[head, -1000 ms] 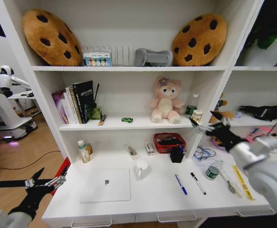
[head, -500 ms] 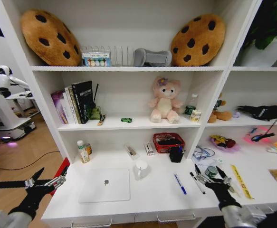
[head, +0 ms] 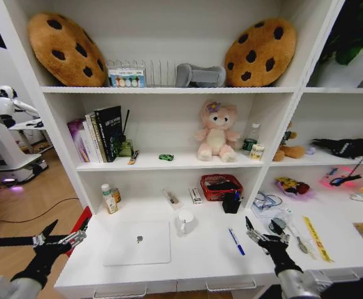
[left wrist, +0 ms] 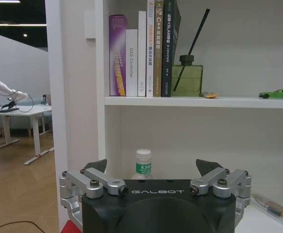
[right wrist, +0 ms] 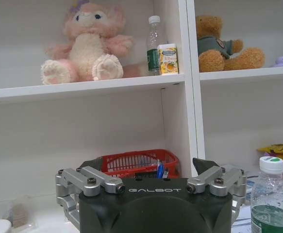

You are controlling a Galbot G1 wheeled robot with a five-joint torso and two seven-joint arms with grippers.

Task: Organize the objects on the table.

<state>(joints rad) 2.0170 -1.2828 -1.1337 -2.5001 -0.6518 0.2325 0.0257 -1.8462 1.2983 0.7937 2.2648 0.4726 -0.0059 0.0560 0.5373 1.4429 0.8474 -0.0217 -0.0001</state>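
A thin silver laptop (head: 137,242) lies closed on the white table (head: 200,261), left of centre. A blue pen (head: 236,242) lies to its right. A tiny green toy car (head: 166,157) (left wrist: 277,94) stands on the shelf above. My right gripper (head: 263,232) (right wrist: 147,165) hovers open and empty low over the table's front right, just right of the blue pen. My left gripper (head: 60,240) (left wrist: 153,167) is open and empty, held off the table's left end at about table height.
A white mug (head: 185,221), red basket (head: 221,185) and black pen holder (head: 231,202) stand behind the pen. A green-labelled bottle (head: 278,224) (right wrist: 272,199) is close beside the right gripper. A pink bear (head: 215,132) and books (head: 100,132) fill the shelf.
My right arm dropped from shelf height at the right to low over the table's front right, then edged slightly left. The left arm has not moved.
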